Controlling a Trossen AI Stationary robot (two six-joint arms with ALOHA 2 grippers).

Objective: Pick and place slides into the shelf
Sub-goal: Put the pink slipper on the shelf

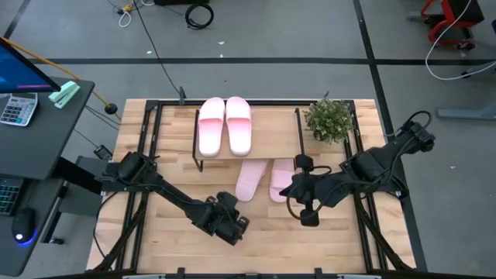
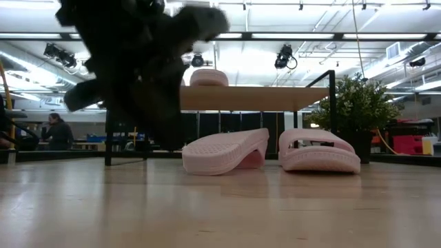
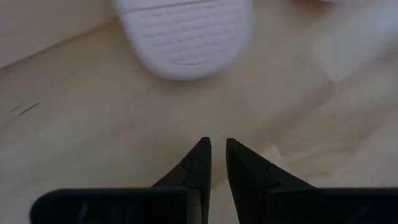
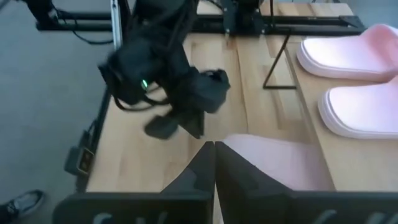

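A: What did the wooden surface (image 1: 155,232) carry?

B: The shelf (image 1: 267,143) stood on it toward the far edge. Two slides (image 1: 225,124) lay side by side on the shelf's top board. A potted plant (image 1: 329,120) stood just beside the shelf, on the right arm's side.

A: And the other two slides?

B: They lay on the surface just in front of the shelf, close together. One (image 1: 249,180) rested tilted with its ribbed sole showing in the low view; the other (image 1: 280,180) sat strap up, between it and the plant's side.

A: Where was the left hand (image 1: 232,226)?

B: Low over the surface, in front of the shelf and near the tilted slide. Its fingers (image 3: 199,163) were nearly together with a thin gap, holding nothing.

A: The right hand (image 1: 291,188)?

B: Well above the strap-up slide in front of the shelf, fingers (image 4: 205,165) pressed shut, with pink slide beyond the tips. No grip could be made out.
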